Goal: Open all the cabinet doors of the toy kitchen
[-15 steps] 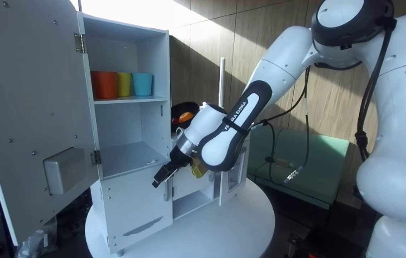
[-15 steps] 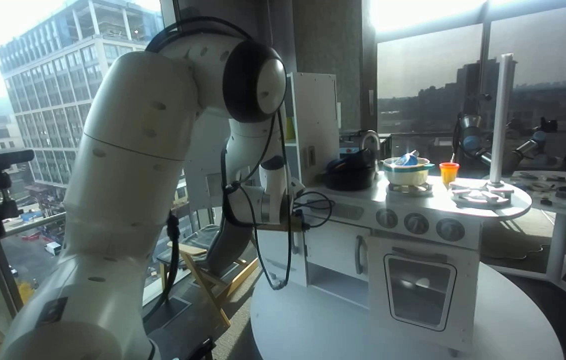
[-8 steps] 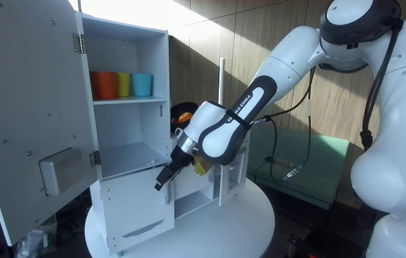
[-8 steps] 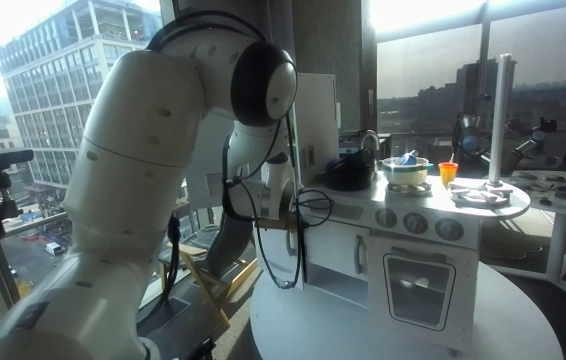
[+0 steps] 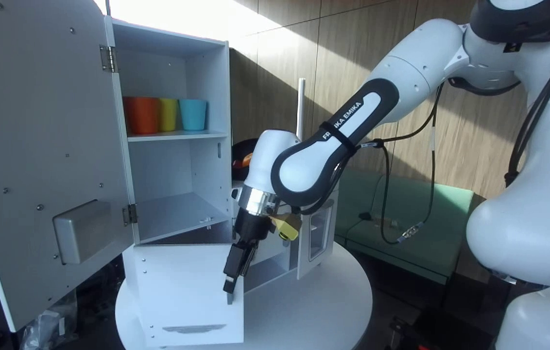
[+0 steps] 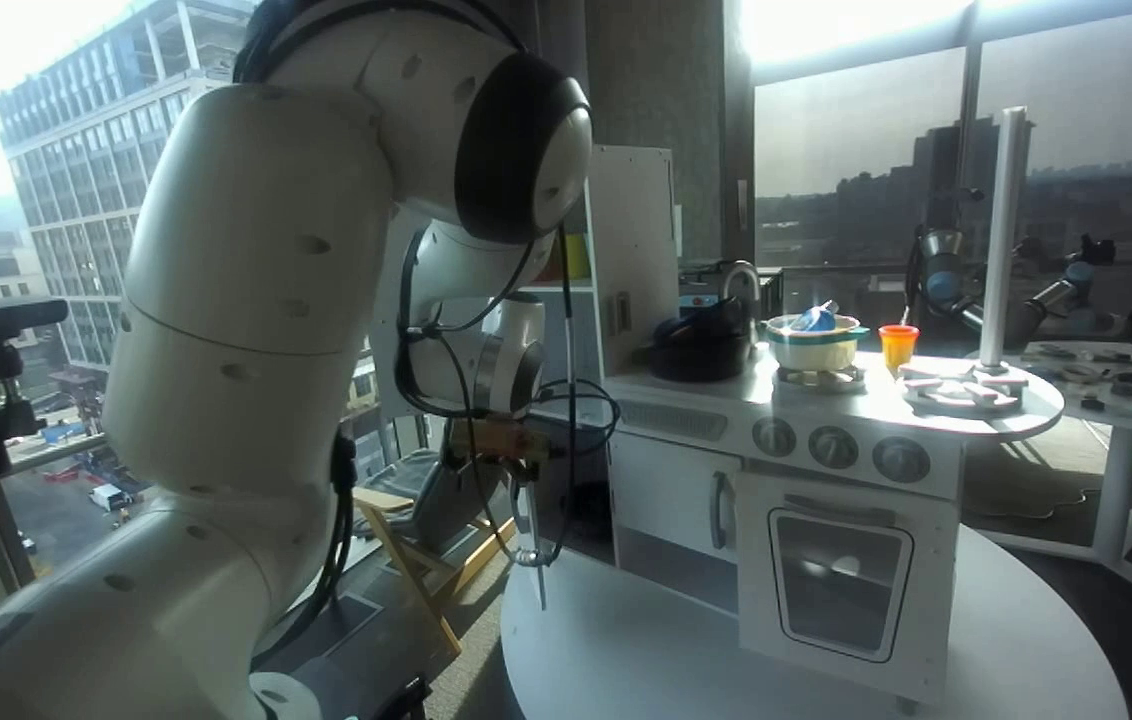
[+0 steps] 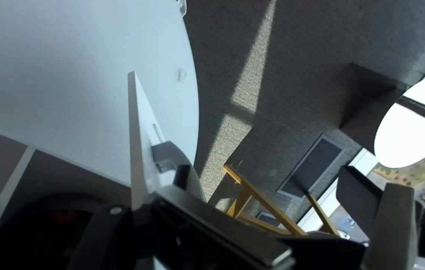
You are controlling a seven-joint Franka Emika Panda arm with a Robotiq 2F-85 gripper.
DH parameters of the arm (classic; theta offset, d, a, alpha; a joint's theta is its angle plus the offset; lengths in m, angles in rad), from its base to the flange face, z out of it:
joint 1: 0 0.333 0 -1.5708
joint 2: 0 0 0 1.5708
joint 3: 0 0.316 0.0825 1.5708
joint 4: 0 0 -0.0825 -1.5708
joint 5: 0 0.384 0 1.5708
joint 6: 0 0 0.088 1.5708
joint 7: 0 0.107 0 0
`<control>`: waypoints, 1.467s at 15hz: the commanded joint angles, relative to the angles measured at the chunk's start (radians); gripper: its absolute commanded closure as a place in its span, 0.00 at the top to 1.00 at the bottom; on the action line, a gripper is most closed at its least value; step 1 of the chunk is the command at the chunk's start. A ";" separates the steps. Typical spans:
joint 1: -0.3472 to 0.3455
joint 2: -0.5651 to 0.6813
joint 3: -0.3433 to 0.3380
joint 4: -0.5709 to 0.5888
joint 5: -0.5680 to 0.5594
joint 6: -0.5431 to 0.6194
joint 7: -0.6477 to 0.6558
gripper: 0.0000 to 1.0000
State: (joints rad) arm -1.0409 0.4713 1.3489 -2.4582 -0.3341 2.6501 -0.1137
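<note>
The toy kitchen [image 5: 209, 87] is white, with a tall fridge tower. Its tall door [image 5: 27, 160] stands wide open. The low door [image 5: 187, 291] under the tower is swung part way out; it shows edge-on in the wrist view [image 7: 136, 131]. My gripper [image 5: 237, 276] is at this door's free edge. In the wrist view the gripper [image 7: 270, 189] is open, one finger [image 7: 182, 176] inside the grey handle [image 7: 171, 153], the other well apart outside it. The small door [image 6: 671, 490] is shut and the oven door [image 6: 836, 580] is slightly ajar.
The kitchen stands on a round white table [image 5: 314, 311]. Cups [image 5: 192, 114] sit on the tower shelf. A pot [image 6: 814, 345], an orange cup [image 6: 898, 345] and a pole [image 6: 1001, 240] stand on the counter. A chair [image 6: 426, 500] stands behind the arm. Cables hang from the arm.
The low door has swung outward from nearly shut, uncovering the dark space behind it. My gripper has moved outward with its handle, and the arm has drawn back.
</note>
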 commanded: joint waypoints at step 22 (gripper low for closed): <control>-0.841 -0.210 0.351 -0.168 -0.262 0.271 0.331 1.00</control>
State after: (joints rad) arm -1.8380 0.3059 1.6979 -2.5921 -0.5599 2.7553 0.1555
